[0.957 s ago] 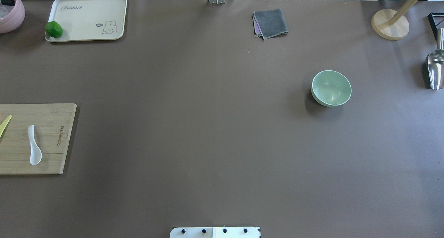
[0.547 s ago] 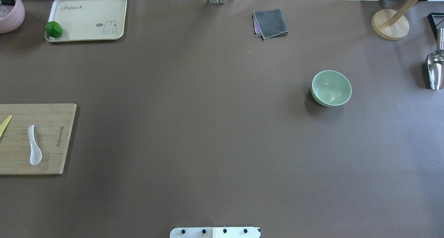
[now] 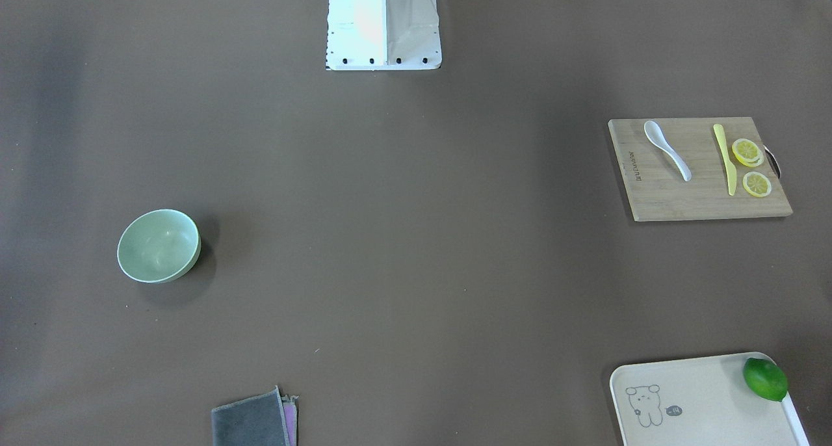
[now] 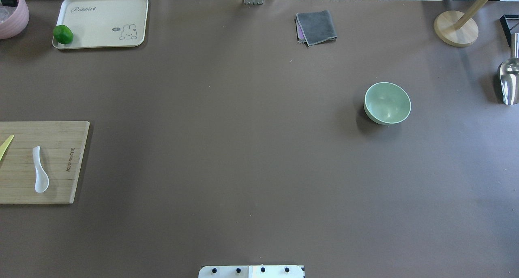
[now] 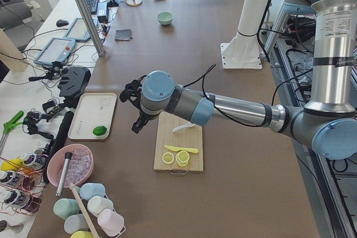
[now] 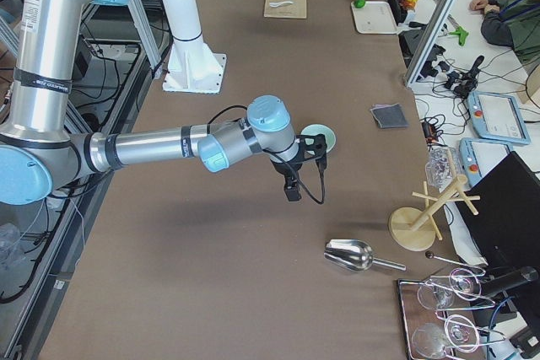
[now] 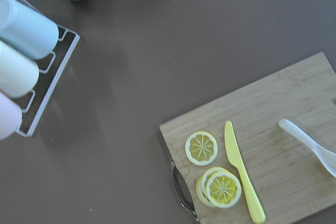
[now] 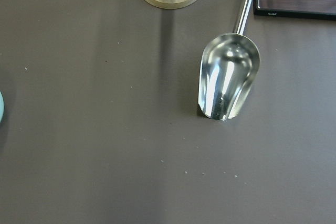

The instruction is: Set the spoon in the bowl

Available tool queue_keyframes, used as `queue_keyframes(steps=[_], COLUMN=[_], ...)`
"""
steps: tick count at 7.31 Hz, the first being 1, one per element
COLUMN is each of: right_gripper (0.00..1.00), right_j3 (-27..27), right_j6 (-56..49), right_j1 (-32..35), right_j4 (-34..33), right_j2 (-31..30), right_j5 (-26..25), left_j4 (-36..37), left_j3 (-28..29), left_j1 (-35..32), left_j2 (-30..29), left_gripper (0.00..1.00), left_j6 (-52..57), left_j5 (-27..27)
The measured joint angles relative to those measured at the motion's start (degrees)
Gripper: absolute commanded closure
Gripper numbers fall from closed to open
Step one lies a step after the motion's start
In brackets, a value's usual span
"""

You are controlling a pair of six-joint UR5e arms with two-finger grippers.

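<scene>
ok so from where I'm standing: the spoon (image 3: 666, 148) is lying flat on the bamboo cutting board (image 3: 695, 199), way over on the robot's left side of the table (image 4: 243, 148). Its scoop end points toward the robot's base and the handle points away. It's on the half of the board nearer the table's middle. The yellow knife (image 3: 725, 158) lies beside it without touching, and a few lemon slices (image 3: 747, 151) sit on the other side of the knife.

The bowl (image 3: 158, 246) is upright on the bare table in the robot's right half, well apart from the board, with nothing in it.

The left gripper (image 5: 129, 94) hangs in the air near the board, not touching anything. It only shows in the side view, so I can't tell if its fingers are spread or closed. Its wrist cam looks down on the board, the knife, the lemons and part of the spoon.

Same deal for the right gripper (image 6: 317, 147): it's up in the air near the bowl and I can't tell its finger state either. Its wrist cam mostly sees a metal scoop (image 8: 228, 80) lying on the table.

Other stuff around: a cream tray (image 3: 695, 394) with a lime (image 3: 765, 379) on its corner, and a folded grey cloth (image 3: 250, 423) at the far edge.
</scene>
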Motion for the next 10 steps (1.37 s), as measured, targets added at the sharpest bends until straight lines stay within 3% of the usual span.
queue_keyframes(steps=[2, 4, 7, 8, 9, 10], right_gripper=[0.02, 0.13, 0.25, 0.48, 0.94, 1.00], right_j3=[-0.6, -5.3, -15.9, -17.3, -18.2, -18.4], right_j6=[17.5, 31.2, 41.3, 42.3, 43.7, 45.7], right_j1=[-12.8, -23.8, -29.9, -30.8, -32.1, -33.1], right_j4=[3.0, 7.5, 22.6, 24.0, 24.6, 24.8], right_j2=[5.5, 11.7, 14.5, 14.5, 14.6, 14.7], right_j5=[-8.5, -17.6, -22.8, -23.8, -25.3, -26.3], left_j4=[-8.3, -10.6, -11.1, -11.2, -11.2, -11.2], left_j3=[0.6, 0.6, 0.7, 0.6, 0.6, 0.6], left_j1=[4.5, 8.1, 9.4, 9.5, 9.5, 9.6], left_j2=[0.8, 1.1, 1.1, 1.1, 1.0, 0.9], left_gripper=[0.02, 0.02, 0.02, 0.02, 0.02, 0.02], left_j6=[-6.3, -9.3, -9.9, -10.0, -10.1, -10.2], left_j5=[-0.7, -0.6, -0.5, -0.5, -0.5, -0.5])
